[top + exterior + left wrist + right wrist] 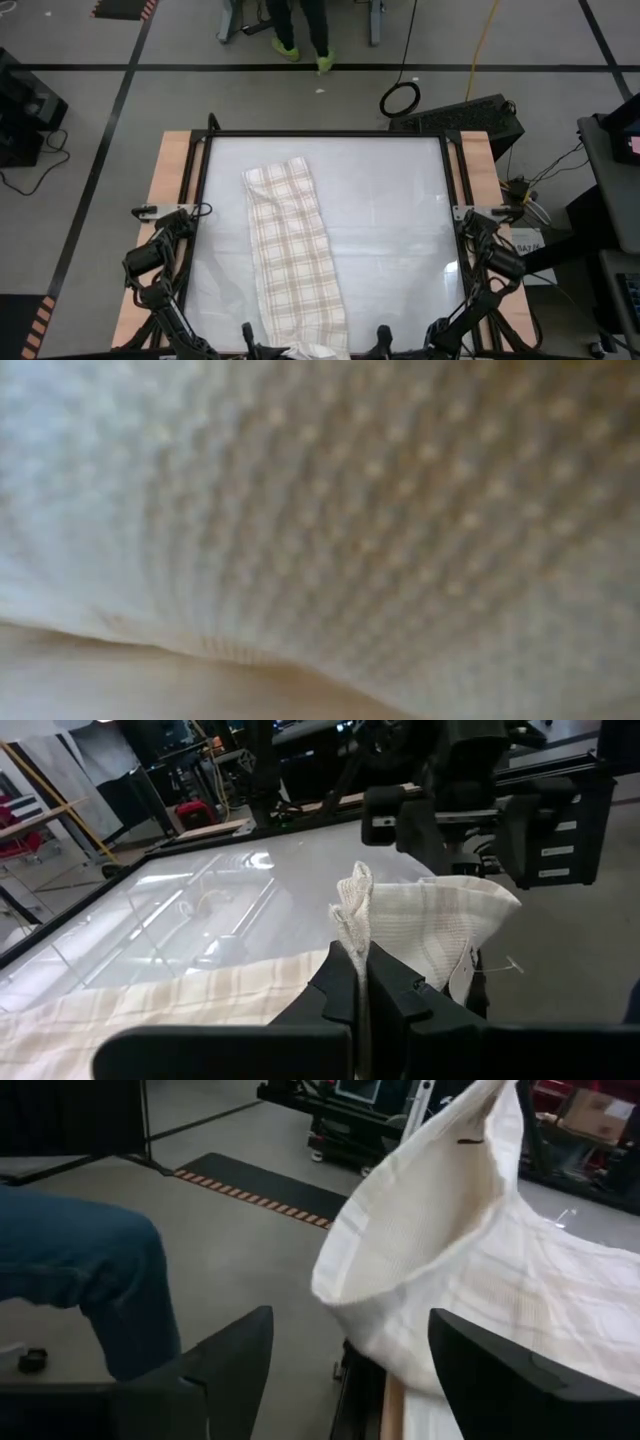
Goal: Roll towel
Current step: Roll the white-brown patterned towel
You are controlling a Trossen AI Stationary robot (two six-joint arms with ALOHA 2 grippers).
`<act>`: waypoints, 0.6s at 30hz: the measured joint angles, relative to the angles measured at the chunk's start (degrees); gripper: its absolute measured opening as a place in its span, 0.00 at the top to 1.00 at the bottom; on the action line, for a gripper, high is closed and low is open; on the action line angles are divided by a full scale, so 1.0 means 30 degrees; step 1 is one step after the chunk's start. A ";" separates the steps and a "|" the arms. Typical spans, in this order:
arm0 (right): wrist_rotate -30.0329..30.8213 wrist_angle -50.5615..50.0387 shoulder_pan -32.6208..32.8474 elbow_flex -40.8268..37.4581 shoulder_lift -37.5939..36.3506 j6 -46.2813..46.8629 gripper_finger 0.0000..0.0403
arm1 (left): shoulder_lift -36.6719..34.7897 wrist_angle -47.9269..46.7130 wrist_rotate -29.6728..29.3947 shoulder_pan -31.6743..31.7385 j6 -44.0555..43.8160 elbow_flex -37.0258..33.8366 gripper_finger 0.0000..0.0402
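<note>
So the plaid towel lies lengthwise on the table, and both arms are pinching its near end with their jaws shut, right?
Not quite. Only the left gripper is shut on the towel, pinching a bunched corner, as the left wrist view shows. The right gripper has its jaws open with the cloth hanging loose between them, as the right wrist view shows. The towel does lie lengthwise on the table.

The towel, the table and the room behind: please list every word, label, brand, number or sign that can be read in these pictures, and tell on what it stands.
No text can be read in any view.
The towel: only a plaid pattern, no visible label.
The table: no marking.
White sheet beside the table: if printed, too small to read.
Cardboard box in the room: no legible text.
</note>
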 joint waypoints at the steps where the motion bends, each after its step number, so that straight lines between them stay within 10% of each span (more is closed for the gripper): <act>1: 0.0064 -0.0002 -0.0041 0.0196 0.0096 -0.0102 0.36 | 0.0000 -0.0002 -0.0043 0.0019 0.0007 -0.0001 0.98; 18: 0.0103 -0.0832 -0.0706 0.0530 0.0118 0.2217 0.42 | 0.0000 -0.0011 -0.0634 0.0059 0.0022 -0.0001 0.98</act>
